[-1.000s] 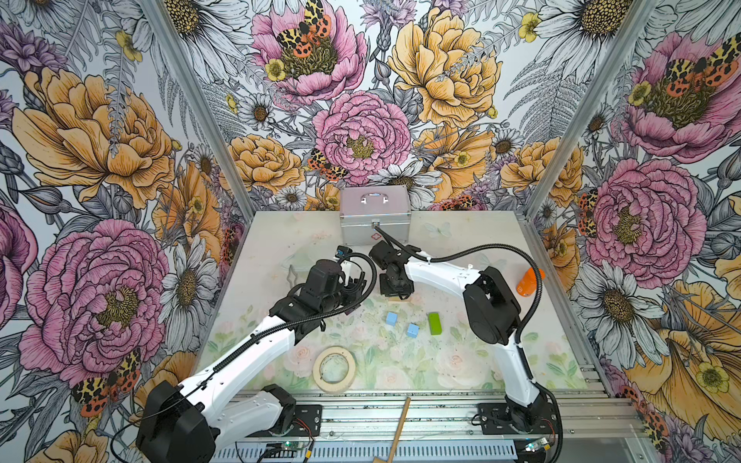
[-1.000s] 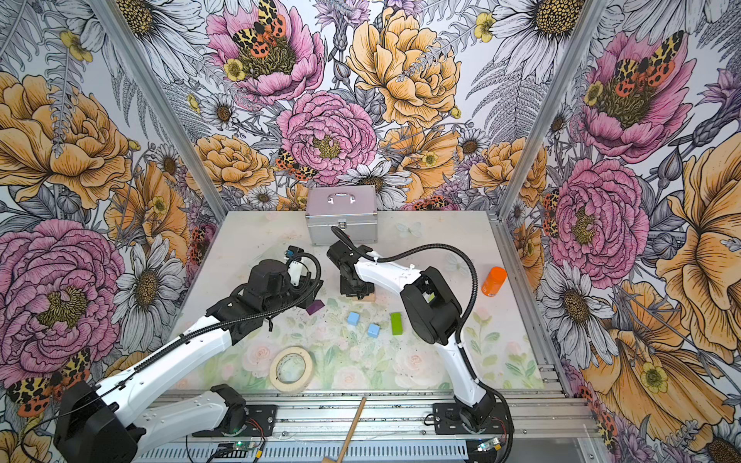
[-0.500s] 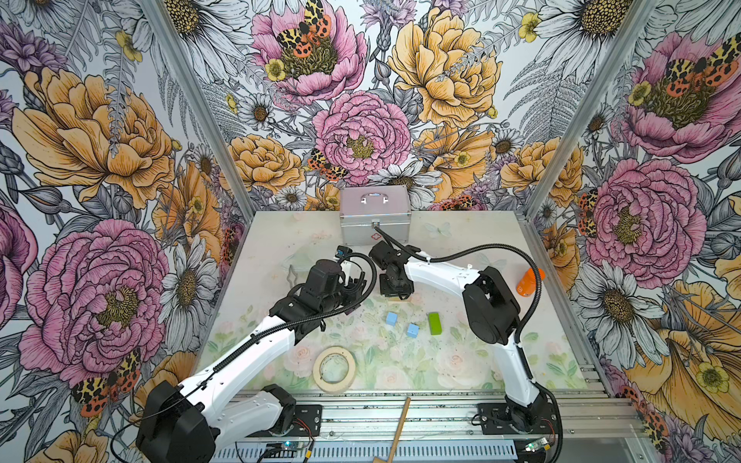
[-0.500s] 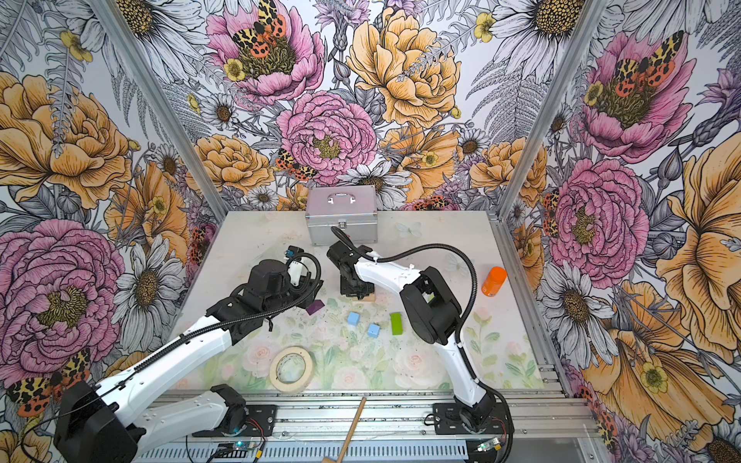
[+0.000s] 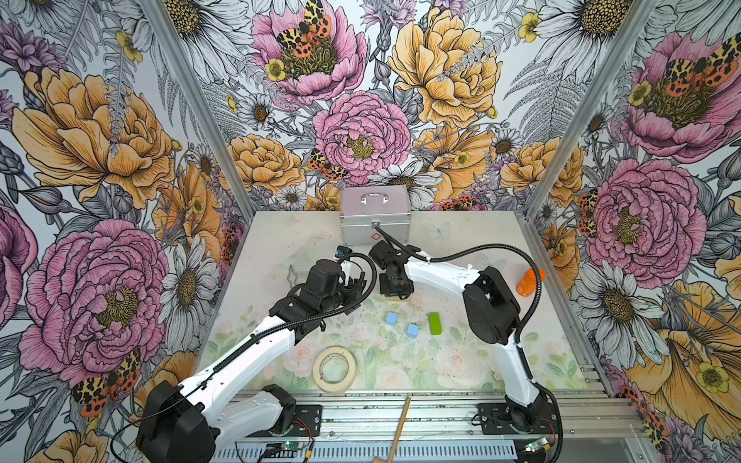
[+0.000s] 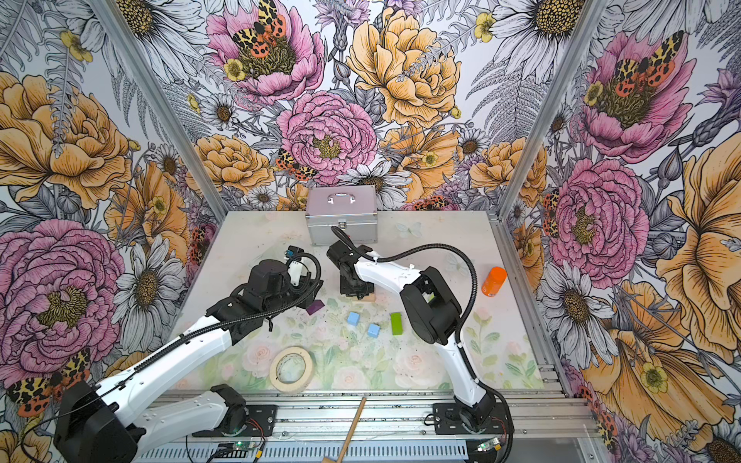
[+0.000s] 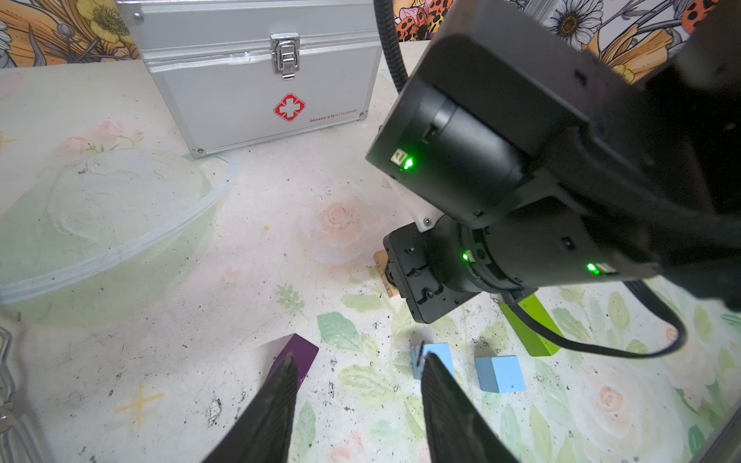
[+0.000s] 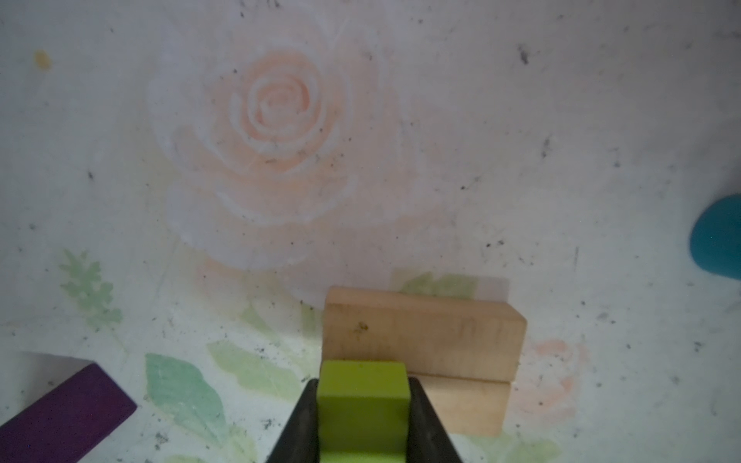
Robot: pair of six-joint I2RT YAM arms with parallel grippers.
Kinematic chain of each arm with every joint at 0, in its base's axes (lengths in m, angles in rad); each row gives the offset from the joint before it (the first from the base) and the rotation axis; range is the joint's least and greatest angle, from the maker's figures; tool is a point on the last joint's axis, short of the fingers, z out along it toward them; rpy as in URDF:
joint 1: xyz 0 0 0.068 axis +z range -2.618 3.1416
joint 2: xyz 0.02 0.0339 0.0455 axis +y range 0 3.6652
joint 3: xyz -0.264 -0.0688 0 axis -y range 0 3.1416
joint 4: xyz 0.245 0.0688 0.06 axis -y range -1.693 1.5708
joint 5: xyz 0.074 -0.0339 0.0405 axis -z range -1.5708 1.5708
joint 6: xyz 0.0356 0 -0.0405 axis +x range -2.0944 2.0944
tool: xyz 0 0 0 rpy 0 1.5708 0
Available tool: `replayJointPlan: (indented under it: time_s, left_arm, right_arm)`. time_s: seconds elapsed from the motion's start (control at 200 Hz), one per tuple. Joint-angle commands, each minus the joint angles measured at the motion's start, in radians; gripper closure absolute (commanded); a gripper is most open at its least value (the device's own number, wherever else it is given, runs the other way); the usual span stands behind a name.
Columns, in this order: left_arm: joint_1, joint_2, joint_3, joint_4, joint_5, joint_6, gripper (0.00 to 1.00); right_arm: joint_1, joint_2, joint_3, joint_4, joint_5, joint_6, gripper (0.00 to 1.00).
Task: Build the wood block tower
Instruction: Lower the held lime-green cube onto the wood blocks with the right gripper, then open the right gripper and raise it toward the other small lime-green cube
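My right gripper [image 8: 363,385] is shut on a lime-green block [image 8: 363,397], held just above two tan bars [image 8: 425,332] that lie side by side on the mat. In both top views this gripper [image 5: 395,290] points down at mid-table, and a tan bar's edge [image 6: 367,297] shows under it. A purple roof-shaped block [image 6: 315,306] lies left of it and a teal cylinder [image 8: 717,240] off to one side. My left gripper [image 7: 359,360] is open and empty, hovering between the purple block [image 7: 300,348] and a light-blue cube [image 7: 441,350]. Another blue cube [image 5: 412,330] and green block [image 5: 434,323] lie nearer the front.
A silver first-aid case [image 5: 375,214] stands at the back. An orange container [image 5: 530,282] is at the right edge, a beige tape roll [image 5: 335,368] near the front, a clear plastic lid [image 7: 108,224] at the left. A wooden stick [image 5: 399,433] lies across the front rail.
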Motion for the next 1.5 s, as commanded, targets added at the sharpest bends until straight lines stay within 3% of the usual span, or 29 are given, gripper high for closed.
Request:
replayJointPlan:
  time_s: [0.0,0.65,1.496]
  left_arm:
    - [-0.002,-0.01,-0.015,0.03,-0.003,-0.005,0.49]
    - [-0.003,-0.011,-0.014,0.029,-0.005,-0.006,0.49]
    - [-0.007,-0.015,-0.013,0.029,-0.009,-0.005,0.48]
  right_arm:
    - [-0.005,0.021,0.03,0.009,-0.006,0.013,0.77]
    - [-0.007,0.019,0.027,0.008,-0.008,0.014,0.61]
    - [-0.01,-0.147,0.034,0.006,0.072,0.006,0.53]
